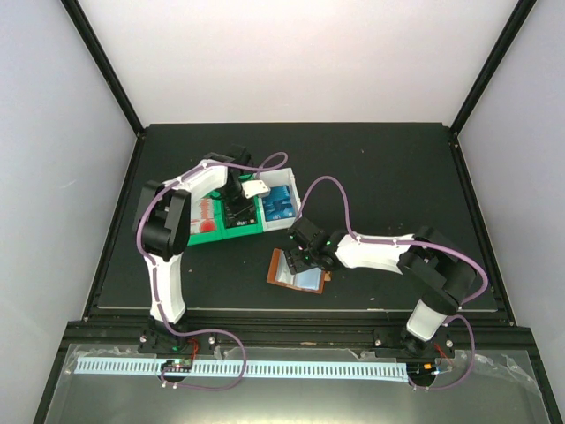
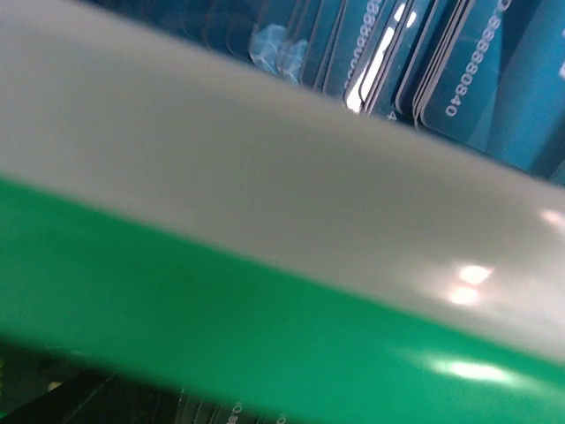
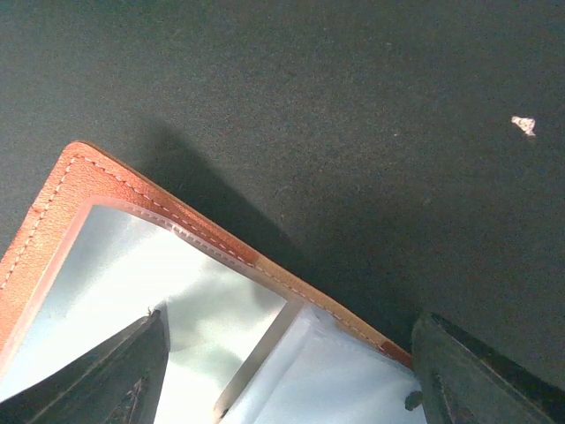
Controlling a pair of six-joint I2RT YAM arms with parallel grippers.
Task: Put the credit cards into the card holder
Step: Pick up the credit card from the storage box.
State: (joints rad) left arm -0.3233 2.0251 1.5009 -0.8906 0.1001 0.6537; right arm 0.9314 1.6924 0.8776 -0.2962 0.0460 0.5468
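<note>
The card holder (image 1: 284, 276), reddish-brown leather, lies open on the black table with its clear pockets (image 3: 177, 291) facing up. My right gripper (image 1: 298, 256) hangs just over its far edge, open, one dark finger (image 3: 115, 371) on each side of the pocket seam and nothing between them. The credit cards stand in bins: blue ones (image 1: 281, 205) (image 2: 459, 79), black ones (image 1: 240, 217) and red-and-white ones (image 1: 205, 215). My left gripper (image 1: 235, 205) is down at the black and blue cards. Its fingers are hidden in both views.
A green bin (image 1: 212, 237) and a white bin (image 1: 296, 199) stand side by side at the table's middle left. Their walls, white (image 2: 265, 194) and green (image 2: 221, 327), fill the left wrist view, very close and blurred.
</note>
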